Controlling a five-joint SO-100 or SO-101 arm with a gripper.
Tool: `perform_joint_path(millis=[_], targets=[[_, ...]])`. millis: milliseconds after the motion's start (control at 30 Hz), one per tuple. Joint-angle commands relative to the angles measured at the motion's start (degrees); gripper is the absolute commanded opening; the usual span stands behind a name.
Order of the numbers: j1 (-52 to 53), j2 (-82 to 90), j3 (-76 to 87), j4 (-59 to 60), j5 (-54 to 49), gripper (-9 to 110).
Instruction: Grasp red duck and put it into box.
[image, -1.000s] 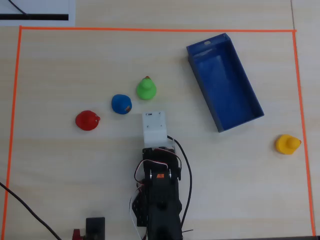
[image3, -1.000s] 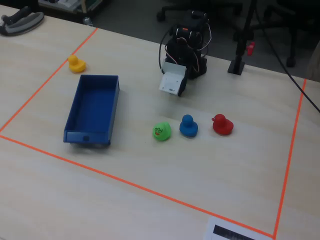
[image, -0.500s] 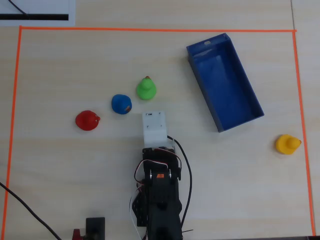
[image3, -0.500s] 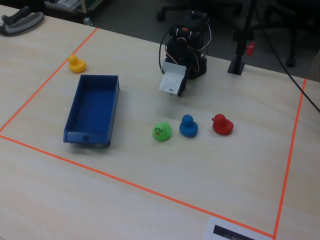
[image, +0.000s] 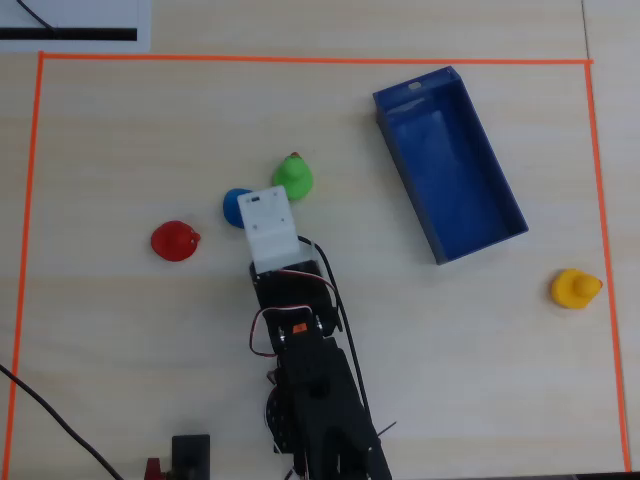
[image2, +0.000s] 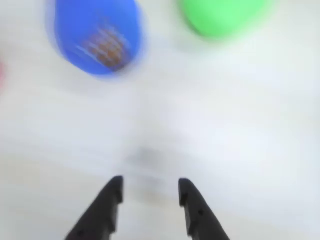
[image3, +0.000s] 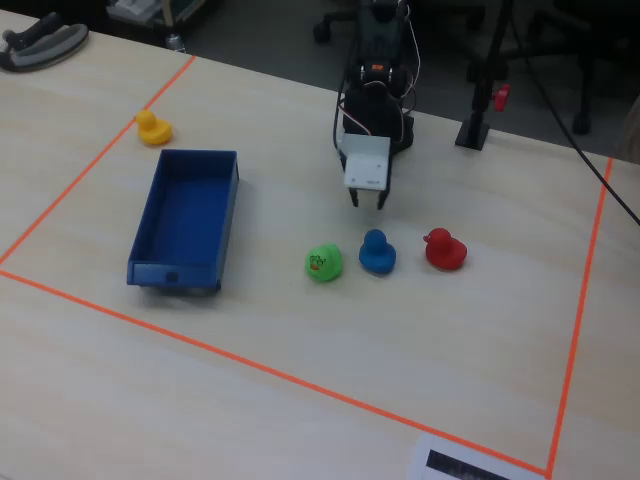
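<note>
The red duck sits on the table left of the arm in the overhead view, and at the right of the duck row in the fixed view; only a red sliver shows at the wrist view's left edge. The dark blue box lies empty at the upper right, and at the left in the fixed view. My gripper is open and empty, hovering above the table just short of the blue duck; in the fixed view the gripper points down.
A blue duck and a green duck sit ahead of the gripper. A yellow duck sits beyond the box. Orange tape frames the work area. The arm's base stands at the far edge.
</note>
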Motion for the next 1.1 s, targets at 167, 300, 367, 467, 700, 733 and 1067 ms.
perform_joint_path(millis=[167, 300, 367, 467, 700, 733, 1067], targets=[[-13.36, -18.19, -17.93, -5.45, 4.75, 22], [-15.29, -22.15, -21.88, -5.54, 4.57, 23], [-15.91, -24.17, -22.85, -6.50, 4.31, 23], [-16.70, -27.33, -24.79, -7.38, 4.31, 24], [-18.37, -35.42, -25.66, -14.77, 4.75, 25], [-18.63, -36.83, -26.28, -15.29, 4.83, 25], [-21.18, -44.65, -28.48, -20.30, 6.86, 26]])
